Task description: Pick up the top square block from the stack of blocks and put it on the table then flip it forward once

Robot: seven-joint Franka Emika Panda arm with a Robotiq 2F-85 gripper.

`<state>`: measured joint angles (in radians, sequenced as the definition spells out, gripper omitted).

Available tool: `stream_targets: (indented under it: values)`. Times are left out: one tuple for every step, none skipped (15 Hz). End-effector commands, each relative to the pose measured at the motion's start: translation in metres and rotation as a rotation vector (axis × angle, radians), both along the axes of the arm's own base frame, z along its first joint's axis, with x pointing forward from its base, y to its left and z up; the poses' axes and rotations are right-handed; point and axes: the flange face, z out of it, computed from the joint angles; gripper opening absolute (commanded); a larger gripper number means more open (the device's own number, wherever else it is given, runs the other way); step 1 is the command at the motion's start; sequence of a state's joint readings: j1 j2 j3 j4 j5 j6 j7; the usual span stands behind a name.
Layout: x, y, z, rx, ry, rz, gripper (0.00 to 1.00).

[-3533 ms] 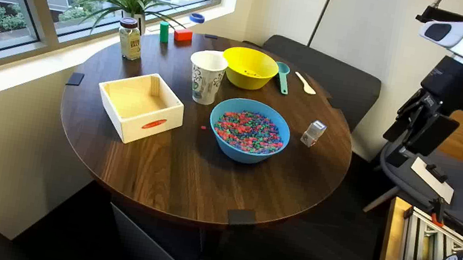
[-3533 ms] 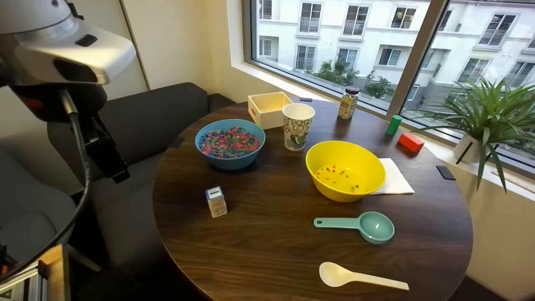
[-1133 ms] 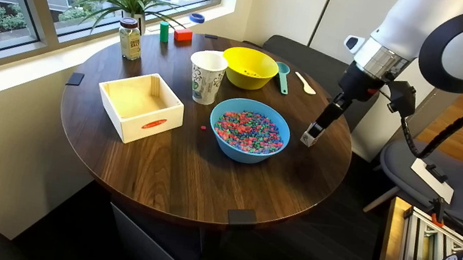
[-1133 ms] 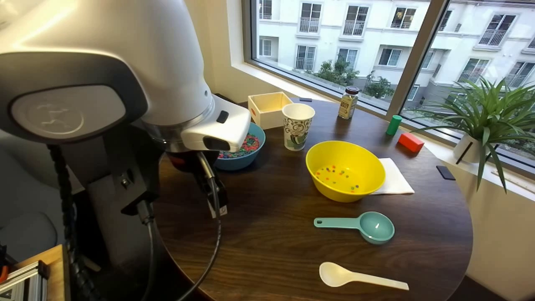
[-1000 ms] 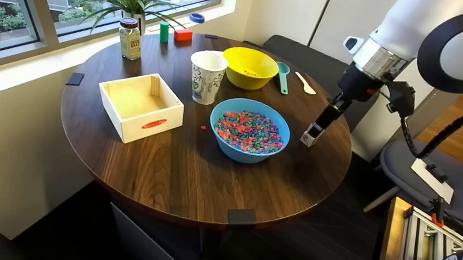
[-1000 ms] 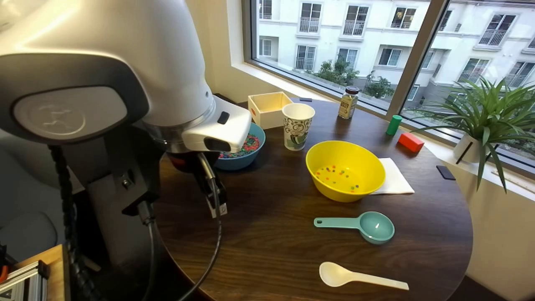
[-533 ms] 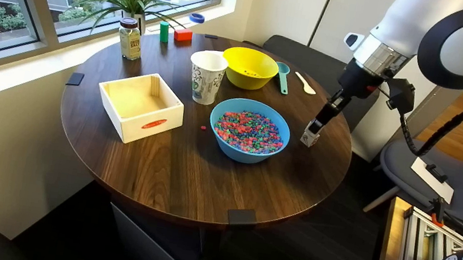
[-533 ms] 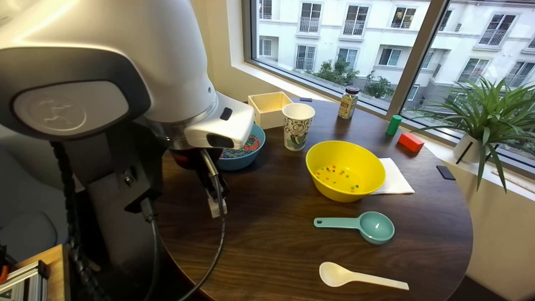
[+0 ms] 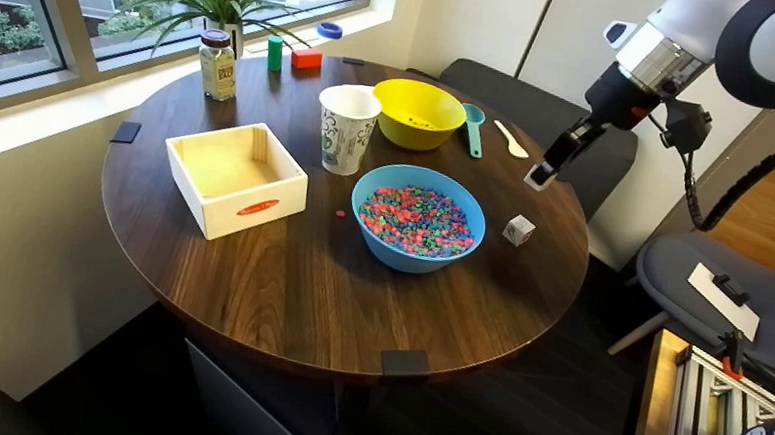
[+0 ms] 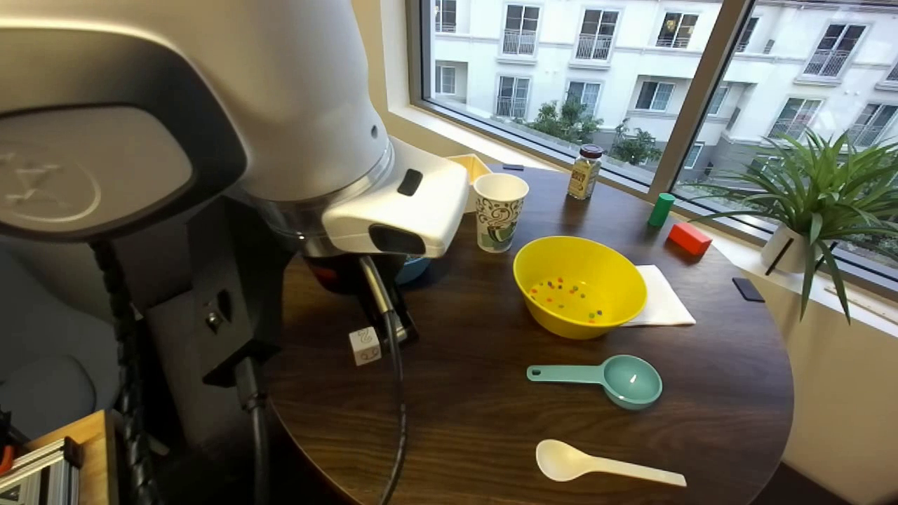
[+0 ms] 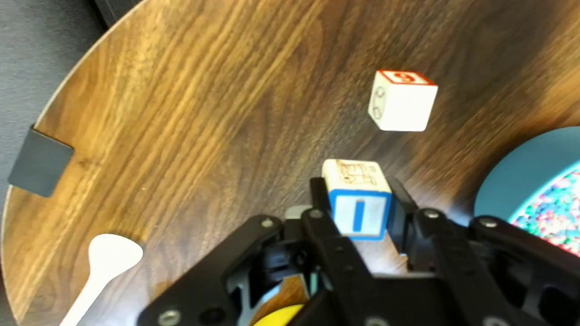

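Note:
My gripper [image 11: 359, 194] is shut on the top square block [image 11: 358, 213], a whitish cube with a blue-framed face, pinched between both fingers. In an exterior view the same block shows as a pale tip [image 9: 536, 180] below the black fingers, held in the air above the table [image 9: 282, 294]. What stands of the stack of blocks is a single white cube [image 9: 518, 230] resting on the table. The wrist view shows this lower cube [image 11: 403, 106] apart from the held one, with a red-framed face. The arm hides most of the grip in an exterior view.
A blue bowl of beads [image 9: 413, 253] stands beside the lower cube. Around it are a paper cup [image 9: 345, 133], a yellow bowl [image 9: 413, 128], a wooden box [image 9: 237, 186], a green scoop [image 10: 631, 382] and a white spoon [image 11: 113, 258]. The table's edge curves close by.
My gripper came down onto the stack and shut on the top block. In the last half second it has lifted that block off and carried it toward the spoon; the lower cube stayed put.

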<state>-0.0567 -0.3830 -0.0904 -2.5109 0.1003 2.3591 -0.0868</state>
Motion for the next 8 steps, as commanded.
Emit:
stream_targets:
  values:
    - [-0.001, -0.023, -0.012, -0.003, 0.019, -0.044, 0.08]
    - [0.000, -0.028, -0.018, 0.001, 0.026, -0.054, 0.08]
    - [0.001, -0.031, -0.022, 0.000, 0.032, -0.065, 0.08]
    - [0.001, -0.033, -0.025, -0.005, 0.035, -0.072, 0.08]
    - [0.002, -0.033, -0.028, -0.004, 0.040, -0.075, 0.08]
    - [0.003, -0.034, -0.030, -0.006, 0.042, -0.078, 0.08]
    - [0.004, -0.034, -0.034, -0.004, 0.047, -0.081, 0.08]
    - [0.005, -0.034, -0.038, -0.004, 0.053, -0.083, 0.08]
